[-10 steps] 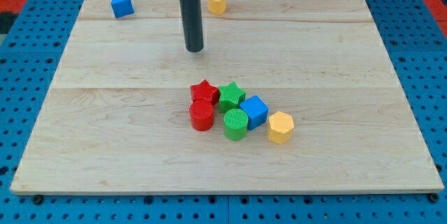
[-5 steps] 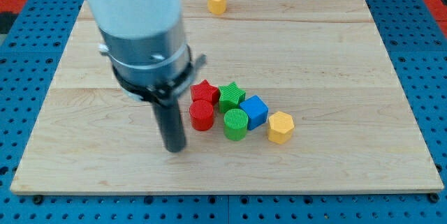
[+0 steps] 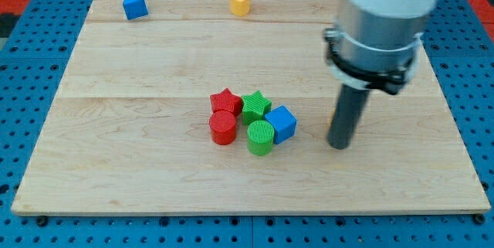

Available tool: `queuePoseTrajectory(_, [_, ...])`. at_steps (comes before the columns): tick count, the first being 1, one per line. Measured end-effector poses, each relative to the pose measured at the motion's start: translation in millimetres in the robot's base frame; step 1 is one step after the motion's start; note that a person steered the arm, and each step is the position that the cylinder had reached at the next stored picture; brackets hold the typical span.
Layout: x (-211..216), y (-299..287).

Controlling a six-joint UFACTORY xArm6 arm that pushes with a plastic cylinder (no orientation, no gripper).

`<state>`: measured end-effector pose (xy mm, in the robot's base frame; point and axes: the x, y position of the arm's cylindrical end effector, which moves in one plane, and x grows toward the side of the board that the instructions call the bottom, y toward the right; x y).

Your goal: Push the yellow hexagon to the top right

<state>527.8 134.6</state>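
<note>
One wide wooden desk (image 3: 116, 163) fills most of the view. Over its right half stands our arm's pale body with a dark collar, and from it the tool, a straight dark rod, comes down to the boards. The tool has no jaws to spread or press together and it pinches nothing. Its tip (image 3: 338, 146) sits right of the middle of the desk.

Five blocks huddle near the centre, touching one another: a red star (image 3: 225, 100) and a green star (image 3: 255, 104) behind, a red cylinder (image 3: 223, 127) and a green cylinder (image 3: 261, 137) in front, and a blue cube (image 3: 282, 123) on the view's right of them. Our tip is near that cube, apart from it, on its right.

Of the yellow hexagon (image 3: 333, 117) we see only a thin yellowish sliver at the rod's left edge, just above the tip; the rest is hidden behind the tool.

Along the view's top edge lie a blue block (image 3: 134, 5) at the left and a small yellow block (image 3: 240, 2) near the middle, well apart.
</note>
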Motion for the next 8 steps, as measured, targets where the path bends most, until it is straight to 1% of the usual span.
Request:
queuePoseTrajectory(1, [14, 17])
queuePoseTrajectory(2, [3, 21])
queuePoseTrajectory(4, [-52, -18])
queuePoseTrajectory(5, [-68, -26])
queuePoseTrajectory(8, [-149, -99])
